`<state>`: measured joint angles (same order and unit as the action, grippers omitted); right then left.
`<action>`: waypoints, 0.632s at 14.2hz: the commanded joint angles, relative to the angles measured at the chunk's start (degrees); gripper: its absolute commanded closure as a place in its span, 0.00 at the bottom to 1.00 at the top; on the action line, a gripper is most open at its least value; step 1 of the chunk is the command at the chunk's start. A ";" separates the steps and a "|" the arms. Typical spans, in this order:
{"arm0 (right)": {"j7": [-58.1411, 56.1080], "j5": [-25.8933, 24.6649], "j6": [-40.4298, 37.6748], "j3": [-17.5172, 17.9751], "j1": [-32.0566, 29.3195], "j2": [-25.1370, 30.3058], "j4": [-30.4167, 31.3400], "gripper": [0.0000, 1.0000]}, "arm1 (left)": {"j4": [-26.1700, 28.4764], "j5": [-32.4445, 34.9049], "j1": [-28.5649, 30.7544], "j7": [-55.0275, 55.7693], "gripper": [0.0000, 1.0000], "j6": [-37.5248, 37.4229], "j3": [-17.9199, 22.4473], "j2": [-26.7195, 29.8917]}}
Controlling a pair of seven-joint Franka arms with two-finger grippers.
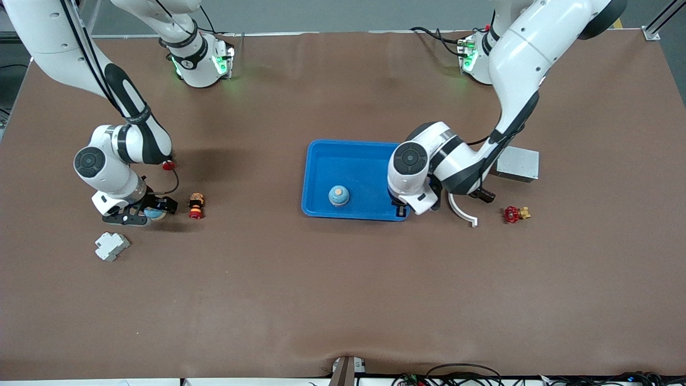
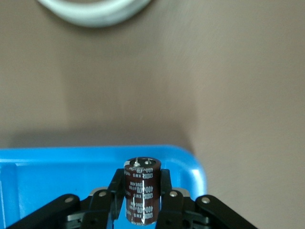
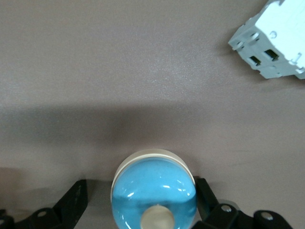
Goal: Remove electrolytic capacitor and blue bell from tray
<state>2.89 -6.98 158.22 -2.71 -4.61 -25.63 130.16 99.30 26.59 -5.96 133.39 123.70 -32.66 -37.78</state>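
Note:
My left gripper (image 2: 142, 202) is shut on a dark brown capacitor (image 2: 142, 193), held upright over the corner of the blue tray (image 1: 364, 161) toward the left arm's end. In the front view the left gripper (image 1: 401, 208) hides the capacitor. A blue bell (image 3: 153, 191) with a pale knob rests on the table near the right arm's end. My right gripper (image 3: 141, 193) is open around that bell (image 1: 154, 214), with a finger (image 3: 76, 198) standing apart from it. A second blue bell (image 1: 338, 195) stands inside the tray.
A grey terminal block (image 1: 111, 246) lies nearer the front camera than the right gripper (image 1: 143, 213). A small red and yellow figure (image 1: 196, 206) stands beside the gripper. By the tray toward the left arm's end lie a white curved piece (image 1: 462, 210), a red valve (image 1: 514, 214) and a grey metal box (image 1: 517, 163).

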 commanded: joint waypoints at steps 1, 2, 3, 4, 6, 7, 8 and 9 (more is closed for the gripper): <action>0.71 -1.19 -0.54 0.96 -1.28 0.75 0.00 0.00 | 1.33 -1.53 3.92 -5.31 1.00 -4.33 -1.61 5.77; 0.62 -1.28 -1.33 0.95 -1.20 1.45 -0.09 0.00 | 1.68 -1.97 6.03 -8.21 1.00 -5.56 -2.40 6.83; 0.53 -1.28 -3.77 0.95 -1.11 2.50 -0.52 0.00 | 1.68 -2.41 8.31 -10.24 1.00 -6.71 -3.62 6.93; 0.27 -1.45 -7.19 1.04 -0.93 3.99 -1.31 0.00 | 1.68 -2.42 11.12 -11.74 1.00 -7.33 -5.46 6.93; -0.69 -3.02 -17.01 1.13 -0.67 7.07 -4.81 0.00 | 1.94 -2.42 16.39 -17.52 1.00 -9.87 -7.67 7.01; -0.70 -3.99 -23.16 1.39 -0.58 8.30 -7.44 0.00 | 2.90 -2.33 19.38 -20.77 1.00 -10.58 -8.72 7.54; -0.70 -4.18 -29.83 1.57 -0.06 9.36 -10.78 0.00 | 4.65 -1.81 22.02 -24.02 1.00 -10.59 -8.99 8.59; -0.52 -4.18 -35.56 1.57 0.82 10.06 -14.12 0.00 | 6.32 -1.54 24.57 -28.49 1.00 -10.59 -9.00 9.81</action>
<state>2.44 -9.61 132.17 -1.80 -4.44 -18.22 120.94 101.15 25.27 13.50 111.29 113.39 -40.25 -31.47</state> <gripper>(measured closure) 0.000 0.665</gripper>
